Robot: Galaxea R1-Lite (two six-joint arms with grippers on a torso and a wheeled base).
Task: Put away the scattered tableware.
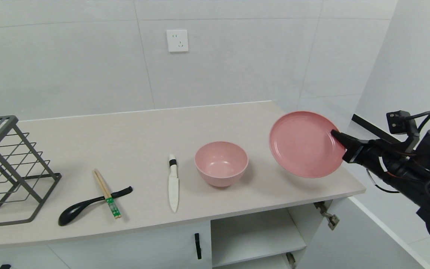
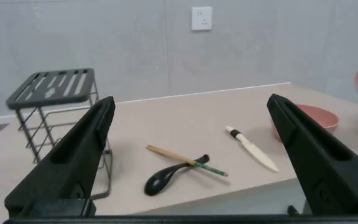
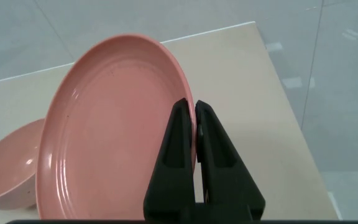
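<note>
Pink plate [image 1: 304, 144] tilted above counter [image 1: 125, 149], rim pinched by right end effector [image 1: 335, 133].

We see bright, even, diffuse light that seems to fall from overhead, so shadows are short and soft-edged. The round, matte pink plate [image 1: 301, 144], clamped at its rim by the right pincer [image 1: 335, 133], throws a pale shadow on the beige countertop [image 1: 125, 142] below the plate's lower edge. Farther from that pincer, the deep pink bowl [image 1: 221, 163] has a faint shadow on the side facing it. In the right wrist view a mild sheen lies along the plate's ridged rim, away from the black fingers [image 3: 179, 155]. The left pincer [image 2: 191, 102], its fingers spread apart, shows as dark, nearly featureless shapes mostly against the lit beige countertop.
</note>
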